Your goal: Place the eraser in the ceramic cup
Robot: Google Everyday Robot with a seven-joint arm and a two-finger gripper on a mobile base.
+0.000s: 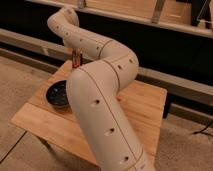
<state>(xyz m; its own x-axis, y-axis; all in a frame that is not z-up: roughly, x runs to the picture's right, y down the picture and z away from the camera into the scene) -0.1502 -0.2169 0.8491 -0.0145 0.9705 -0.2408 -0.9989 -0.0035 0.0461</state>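
Observation:
My gripper [75,58] hangs from the wrist over the far left part of the wooden table [146,106], behind and above the dark bowl [56,93]. It shows only as a small dark, reddish shape under the cream arm. The eraser cannot be made out. The pale ceramic cup is hidden from view, possibly behind the arm. The arm's thick near link [100,120] fills the middle of the view and covers much of the tabletop.
The wide dark bowl sits at the table's left side, partly behind the arm. A dark wall with a pale ledge [175,85] runs behind the table. The speckled floor [20,75] lies to the left and front.

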